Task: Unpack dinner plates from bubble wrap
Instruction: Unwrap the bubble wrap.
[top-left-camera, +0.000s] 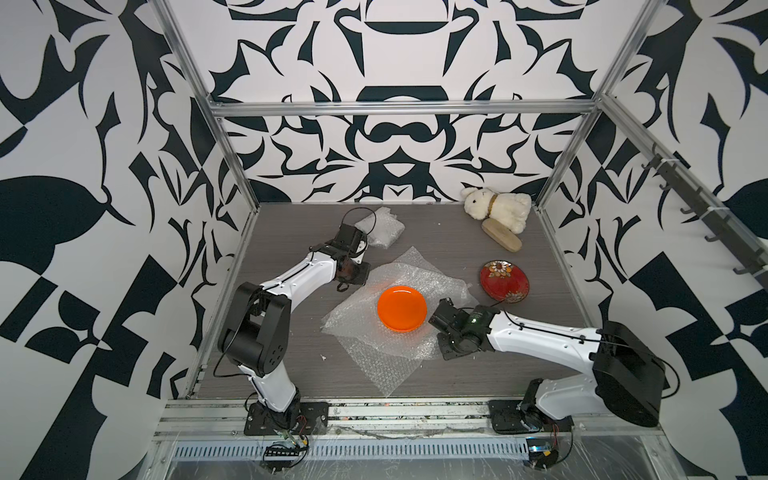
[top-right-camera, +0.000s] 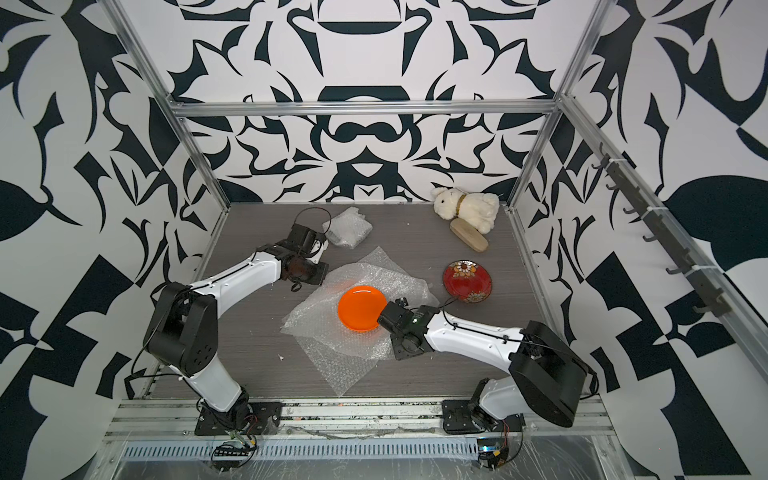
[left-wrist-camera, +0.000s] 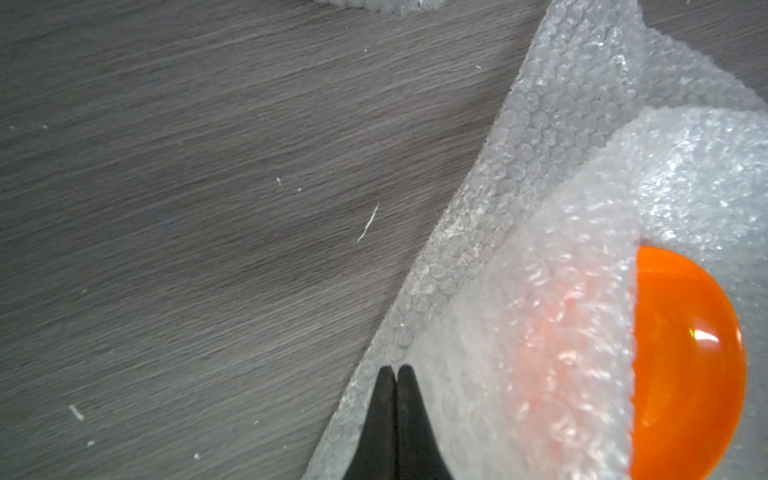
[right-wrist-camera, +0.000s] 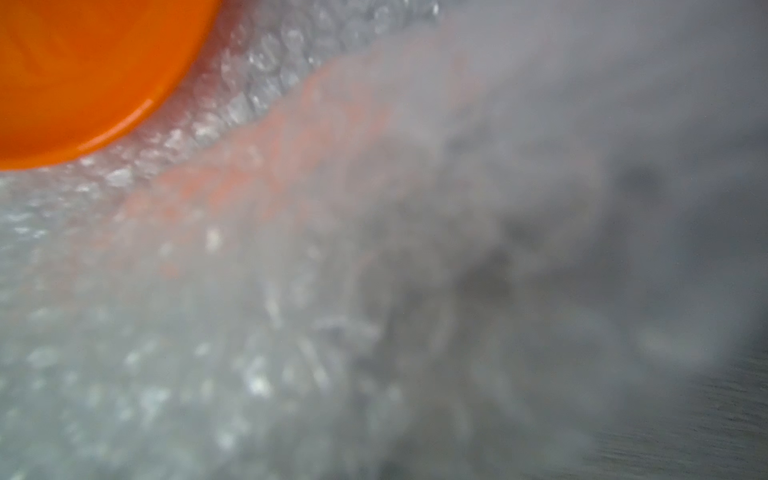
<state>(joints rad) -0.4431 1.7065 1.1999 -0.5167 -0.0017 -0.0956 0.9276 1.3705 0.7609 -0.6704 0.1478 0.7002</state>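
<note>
The bright orange plate (top-left-camera: 402, 308) (top-right-camera: 360, 307) lies bare on spread, overlapping bubble wrap sheets (top-left-camera: 386, 361) at mid-table. A fold of wrap (left-wrist-camera: 561, 291) covers part of the orange plate (left-wrist-camera: 690, 361) in the left wrist view. The red floral plate (top-left-camera: 504, 279) sits unwrapped on the table to the right. My left gripper (left-wrist-camera: 392, 368) (top-left-camera: 357, 274) is shut, its tips over the wrap's left edge. My right gripper (top-left-camera: 434, 320) is low at the plate's right rim. Its fingers are hidden, and blurred wrap (right-wrist-camera: 415, 291) fills its wrist view beside the plate (right-wrist-camera: 83, 75).
A folded bubble-wrap bundle (top-left-camera: 380, 228) lies at the back left, its contents hidden. A white plush rabbit (top-left-camera: 498, 208) and a tan wooden brush (top-left-camera: 500, 235) lie at the back right. The grey table (top-left-camera: 291, 332) is fenced by metal frame posts.
</note>
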